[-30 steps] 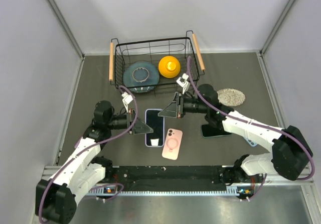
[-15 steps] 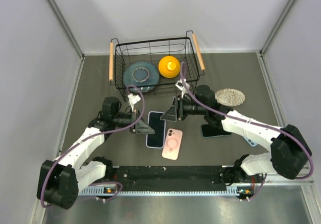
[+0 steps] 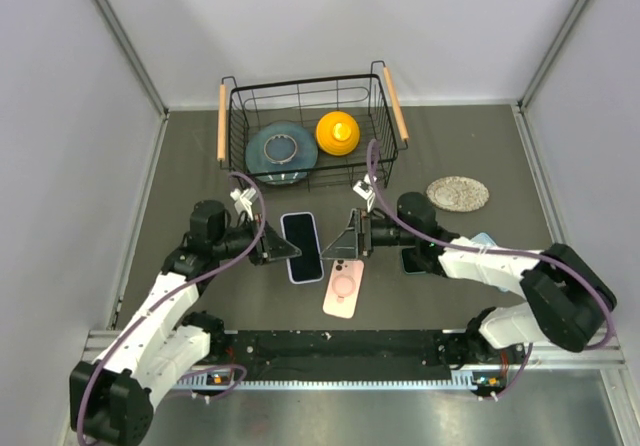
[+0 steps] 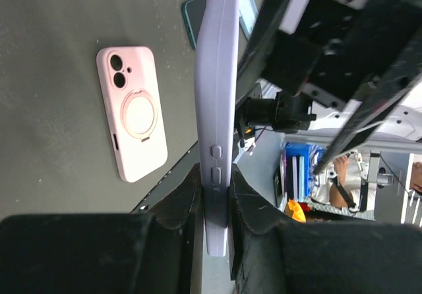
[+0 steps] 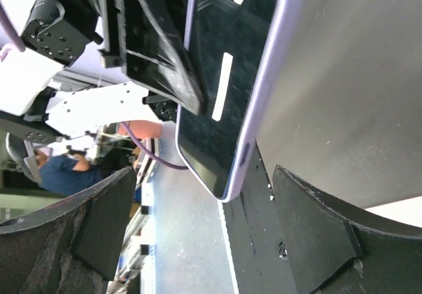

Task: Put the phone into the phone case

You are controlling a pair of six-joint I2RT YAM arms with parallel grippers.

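The left gripper (image 4: 214,187) was clamped on one long side of the lavender-edged phone (image 4: 215,76), whose free side lay just ahead of the right gripper (image 5: 208,221) with its jaws wide apart, while the pink phone case (image 4: 132,113) lay flat on the table (image 3: 200,156) close beside both, apart from the phone.

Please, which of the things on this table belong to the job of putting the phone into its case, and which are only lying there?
Belong to the job:
- phone
- lavender case around it
- left pincer, shut on the case's edge
- right pincer, open beside it

Only lying about, as it seems:
- pink cased phone
- wire basket
- blue plate
- orange object
- round mat
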